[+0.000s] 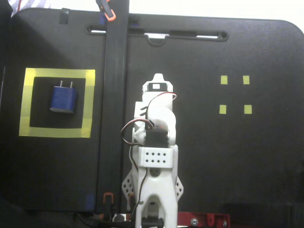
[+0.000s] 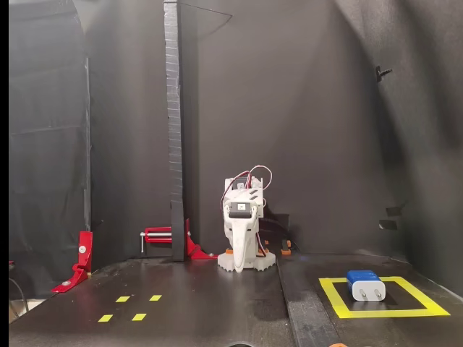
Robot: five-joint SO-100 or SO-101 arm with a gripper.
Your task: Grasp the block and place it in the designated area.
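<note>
My arm folded at rest, the block already lying inside the designated area.

The block (image 1: 63, 99), small and dark blue with two pale prongs, rests flat on the black square inside the designated area (image 1: 56, 75), a frame of wide yellow tape, left of me from above and right in the front view. My claw (image 2: 241, 254) is tucked down against my base, well apart from it; I cannot tell how wide it stands. Placement looks finished, so I judge this is my parked pose.
</note>
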